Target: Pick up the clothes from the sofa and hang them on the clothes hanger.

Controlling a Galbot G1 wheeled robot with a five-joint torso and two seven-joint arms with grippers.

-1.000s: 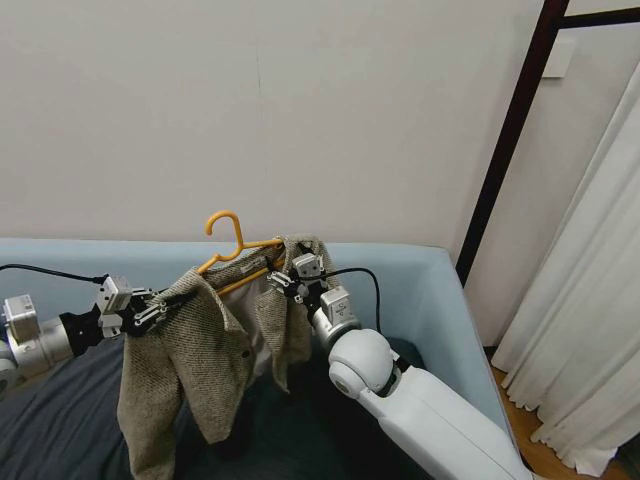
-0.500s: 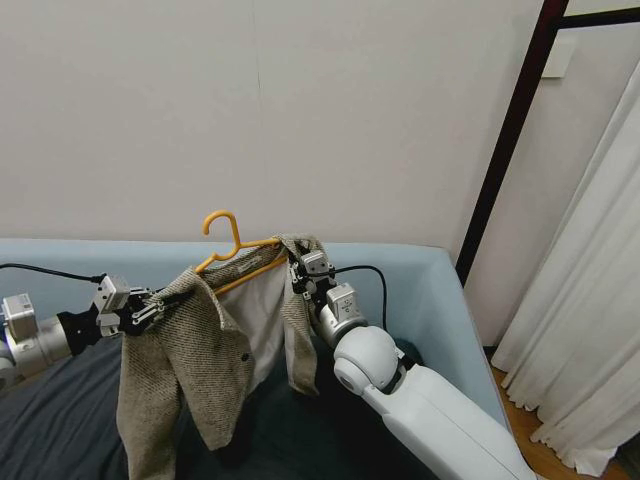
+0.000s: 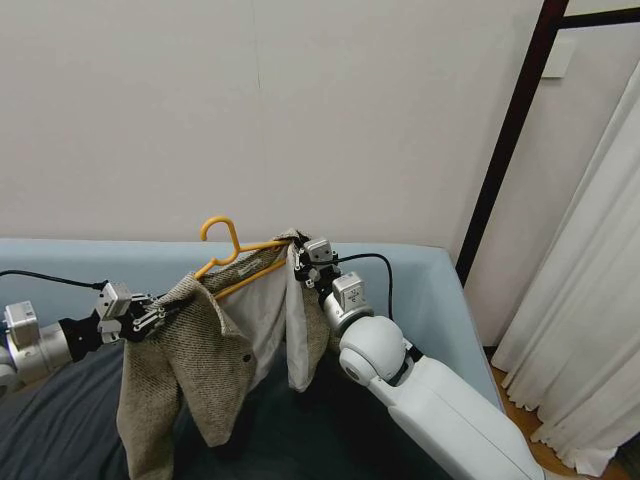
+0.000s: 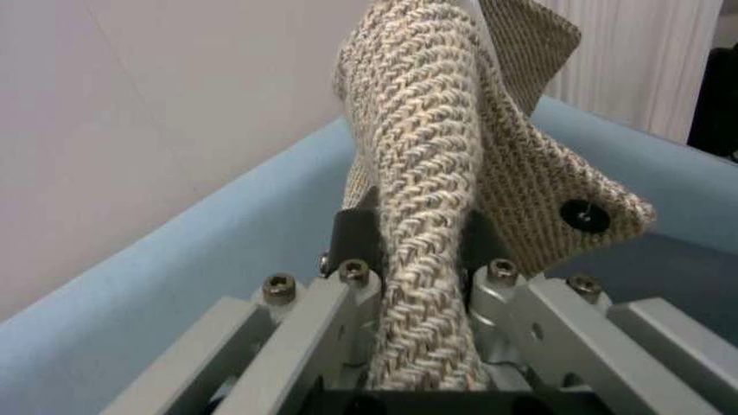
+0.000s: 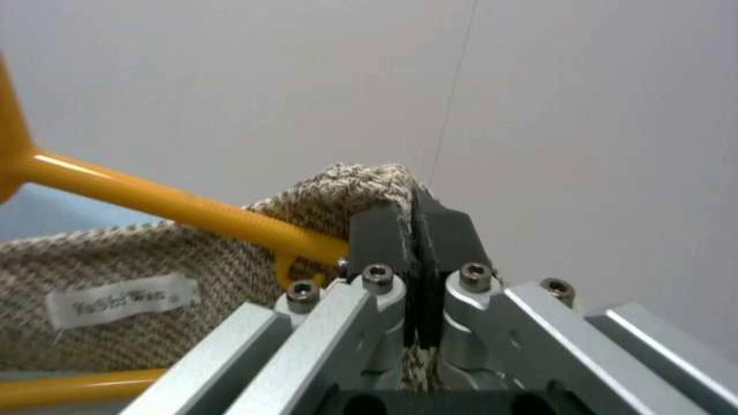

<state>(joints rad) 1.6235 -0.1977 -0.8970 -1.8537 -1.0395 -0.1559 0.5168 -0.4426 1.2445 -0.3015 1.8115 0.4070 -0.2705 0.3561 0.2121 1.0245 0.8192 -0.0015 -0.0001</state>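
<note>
A beige tweed jacket point(image 3: 195, 350) hangs on an orange hanger point(image 3: 232, 250) above the blue sofa point(image 3: 420, 290). My left gripper point(image 3: 160, 315) is shut on the jacket's left shoulder; in the left wrist view the woven cloth point(image 4: 433, 199) is pinched between the fingers point(image 4: 346, 246). My right gripper point(image 3: 298, 250) is shut on the jacket's right shoulder at the hanger's end. The right wrist view shows the cloth edge point(image 5: 346, 186) clamped in the gripper point(image 5: 413, 229), with the hanger bar point(image 5: 173, 203) beside it and a white label point(image 5: 121, 298) below.
A plain wall point(image 3: 300, 110) stands behind the sofa. A dark seat cushion point(image 3: 60, 420) lies under the jacket. A dark pole of a rack point(image 3: 510, 130) rises at the right, with white curtains point(image 3: 590, 300) beyond it.
My right gripper has lifted and shifted right with the jacket's shoulder, so the cloth is spread wider along the hanger. The left gripper has dropped slightly.
</note>
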